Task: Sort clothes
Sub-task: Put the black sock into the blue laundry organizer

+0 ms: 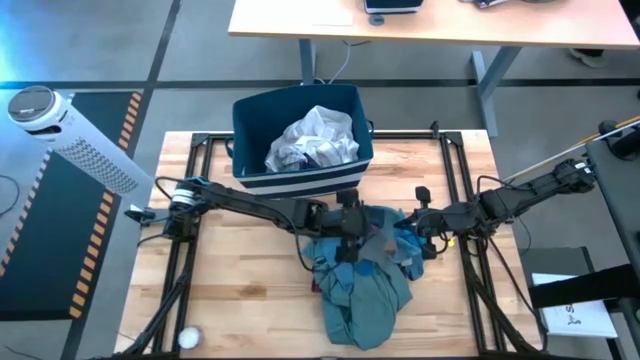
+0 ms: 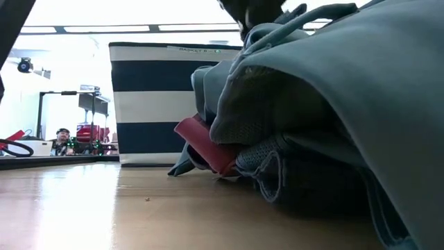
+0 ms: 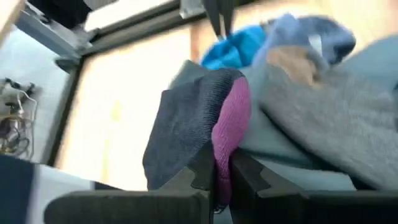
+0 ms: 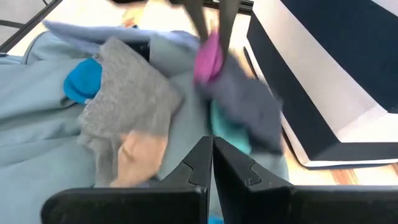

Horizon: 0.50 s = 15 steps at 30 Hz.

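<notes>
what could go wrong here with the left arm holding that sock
The left gripper pinches only the pink edge of the dark grey sock, so it may slip out on the way to the striped bin. The sock hangs close over the teal garment, so a lift might snag it. The right gripper sits close by; the arms could collide.

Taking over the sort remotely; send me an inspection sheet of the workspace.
Surface: wooden table, bare at front left.
Job's things: white garment in the striped bin; teal garment piled mid-table with a bright blue piece and grey piece.
Clutter: small white ball.
Grippers: left gripper shut on a dark pink-tipped sock; right gripper shut, empty, over the pile.
Cables: black arm cables over the table's left and right edges.
Surroundings: person far behind; desk.
</notes>
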Tool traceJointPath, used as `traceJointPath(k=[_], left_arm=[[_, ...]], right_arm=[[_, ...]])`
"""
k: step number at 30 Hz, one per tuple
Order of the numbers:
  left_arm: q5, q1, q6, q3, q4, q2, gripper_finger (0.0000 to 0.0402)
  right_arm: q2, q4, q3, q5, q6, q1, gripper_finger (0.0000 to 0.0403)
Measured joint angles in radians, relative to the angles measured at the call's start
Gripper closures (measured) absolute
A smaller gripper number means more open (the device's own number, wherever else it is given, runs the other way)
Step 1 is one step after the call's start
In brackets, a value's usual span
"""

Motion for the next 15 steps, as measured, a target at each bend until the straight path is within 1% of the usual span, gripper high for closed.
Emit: traceJointPath(k=[10, 12, 15], left_arm=[[-0.009, -0.001, -0.008, 0.000, -0.032, -0.187, 0.0400], [-0.041, -0.002, -0.010, 0.000, -0.036, -0.217, 0.0400], [-0.120, -0.002, -0.011, 0.000, -0.047, -0.267, 0.0401]], right_arm=[[0.000, 0.000, 0.000, 0.000, 0.000, 0.000, 0.0403], [0.000, 0.000, 0.000, 0.000, 0.000, 0.000, 0.0403], [0.000, 0.000, 0.000, 0.000, 0.000, 0.000, 0.0403]])
